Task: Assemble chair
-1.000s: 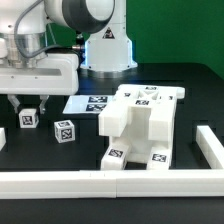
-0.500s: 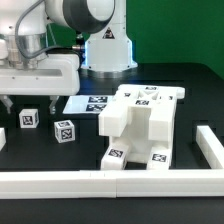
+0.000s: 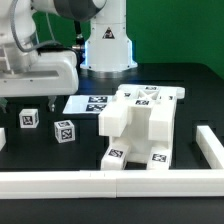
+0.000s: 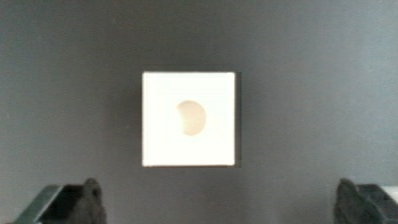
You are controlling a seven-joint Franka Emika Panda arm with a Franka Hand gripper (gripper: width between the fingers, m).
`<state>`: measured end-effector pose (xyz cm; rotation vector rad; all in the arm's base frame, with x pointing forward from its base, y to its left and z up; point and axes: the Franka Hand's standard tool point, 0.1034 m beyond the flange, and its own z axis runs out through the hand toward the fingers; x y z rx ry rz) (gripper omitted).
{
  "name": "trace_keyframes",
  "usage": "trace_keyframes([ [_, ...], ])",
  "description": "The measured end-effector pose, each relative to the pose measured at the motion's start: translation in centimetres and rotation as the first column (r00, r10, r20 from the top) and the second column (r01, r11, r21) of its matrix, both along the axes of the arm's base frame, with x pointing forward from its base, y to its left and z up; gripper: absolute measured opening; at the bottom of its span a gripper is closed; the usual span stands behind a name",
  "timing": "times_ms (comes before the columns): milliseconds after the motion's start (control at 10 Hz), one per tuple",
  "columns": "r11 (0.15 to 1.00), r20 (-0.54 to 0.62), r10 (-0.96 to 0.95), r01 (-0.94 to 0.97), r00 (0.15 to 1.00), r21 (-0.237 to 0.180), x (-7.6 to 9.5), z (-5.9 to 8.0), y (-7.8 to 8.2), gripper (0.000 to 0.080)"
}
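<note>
The partly built white chair stands at the middle right of the table, blocky, with tags on its top and front. Two small white tagged blocks stand at the exterior view's left, one right under my gripper and one beside it. My gripper hangs just above the first block, open, with nothing between its fingers. In the wrist view a white rectangular part with an oval hole lies straight below, clear of the gripper, whose dark fingertips stand wide apart.
The marker board lies flat behind the blocks, in front of the robot base. A long white border rail runs along the front edge and turns up the exterior view's right side.
The jaws have opened wide off the small white block, which stays standing on the table. The hand has risen slightly above it.
</note>
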<state>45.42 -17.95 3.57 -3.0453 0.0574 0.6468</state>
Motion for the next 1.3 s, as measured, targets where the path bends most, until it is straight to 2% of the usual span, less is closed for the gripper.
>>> trace_keyframes([
  [200, 1.0, -0.137, 0.015, -0.015, 0.991, 0.001, 1.0, 0.1, -0.1, 0.0649],
  [500, 1.0, -0.304, 0.016, -0.008, 0.953, 0.027, 0.5, -0.2, 0.3, 0.0649],
  [700, 0.999, -0.479, 0.02, 0.0, 0.878, 0.042, -0.9, -0.3, 0.2, 0.0649],
  [800, 0.999, -0.48, 0.024, -0.009, 0.877, 0.034, -0.3, -0.8, 0.0, 0.0649],
  [1000, 0.999, -0.485, 0.018, -0.003, 0.874, 0.033, -0.6, -1.0, -0.2, 0.0649],
  [1100, 1.0, -0.501, 0.001, 0.012, 0.865, 0.024, -1.4, -1.7, -0.8, 0.0649],
  [1300, 0.999, -0.54, -0.017, 0.033, 0.842, 0.02, -2.7, -2.6, -1.1, 0.0649],
])
